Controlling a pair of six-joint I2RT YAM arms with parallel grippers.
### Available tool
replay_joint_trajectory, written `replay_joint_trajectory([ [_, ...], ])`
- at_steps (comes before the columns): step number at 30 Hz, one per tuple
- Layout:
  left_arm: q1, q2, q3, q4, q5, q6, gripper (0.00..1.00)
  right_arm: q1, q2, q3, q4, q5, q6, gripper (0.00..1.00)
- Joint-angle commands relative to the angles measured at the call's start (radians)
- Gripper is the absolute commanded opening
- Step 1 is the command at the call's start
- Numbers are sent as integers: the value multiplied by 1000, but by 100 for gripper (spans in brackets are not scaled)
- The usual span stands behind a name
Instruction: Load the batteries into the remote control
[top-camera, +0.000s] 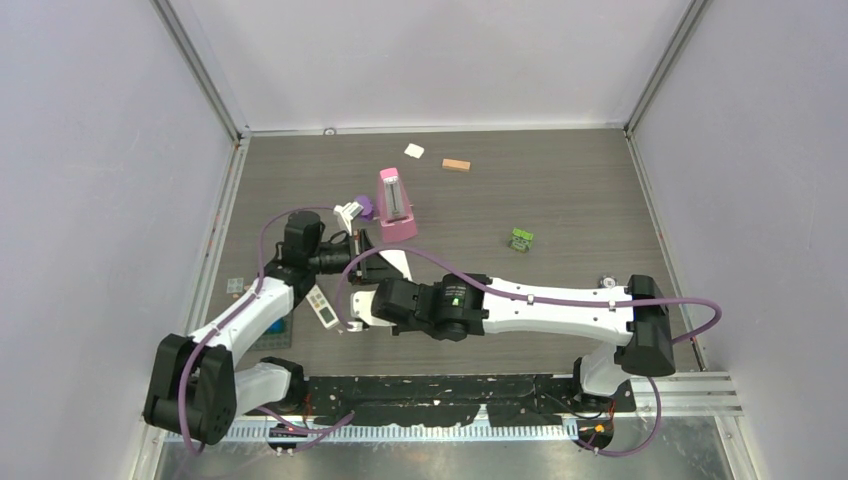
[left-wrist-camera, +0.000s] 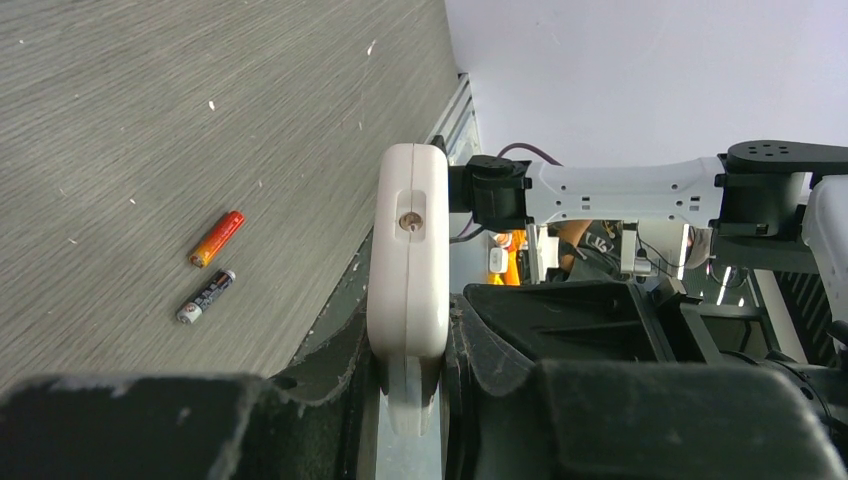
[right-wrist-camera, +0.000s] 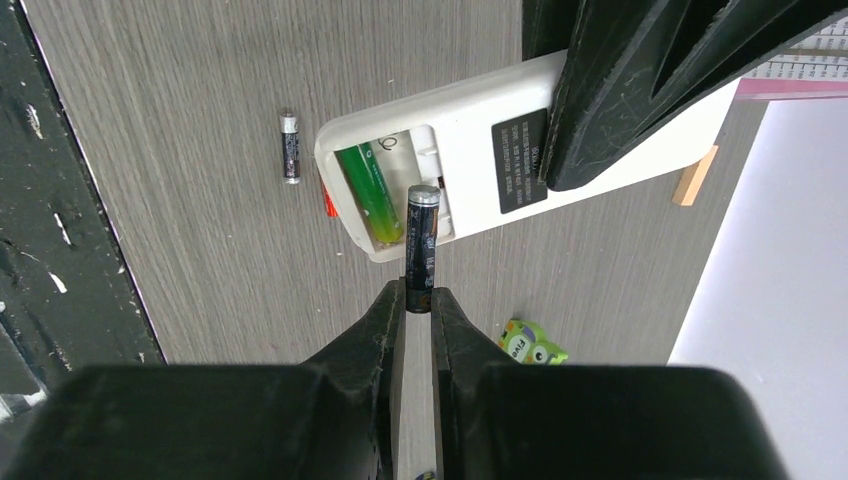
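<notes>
Four batteries are seen at the white remote control (right-wrist-camera: 470, 130), which is turned back-up with its compartment open. A green battery (right-wrist-camera: 368, 192) is seated lengthwise in one slot of that compartment. A dark battery (right-wrist-camera: 421, 235) with a silvery end cap is pinched by its lower end between the narrowly set fingers of the right gripper (right-wrist-camera: 420, 300). It is held over the remote's empty slot, just beside the green one; whether it touches the slot cannot be told. A second dark battery (right-wrist-camera: 290, 147) lies on the table (right-wrist-camera: 200, 250) near the remote's compartment end, apart from it. A red-orange battery (left-wrist-camera: 217, 238) lies beside that one, closer to the remote. The remote itself is clamped in the left gripper (left-wrist-camera: 408, 390) around its middle, the jaws drawn tight on it and one finger laid across its back.
</notes>
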Motion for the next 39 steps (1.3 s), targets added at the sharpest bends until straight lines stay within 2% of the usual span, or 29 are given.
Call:
replay_joint_trajectory([
  [1, -8, 6, 35, 9, 39, 2, 0, 7, 13, 42, 2, 35, -21, 8],
  [13, -8, 21, 38, 39, 19, -31, 0, 25, -10, 10, 23, 0, -49, 8],
  [25, -12, 27, 36, 65, 56, -44, 0, 25, 18, 6, 33, 40, -63, 9],
  [39, -25, 43, 37, 105, 92, -63, 0, 26, 44, 34, 48, 65, -48, 16],
])
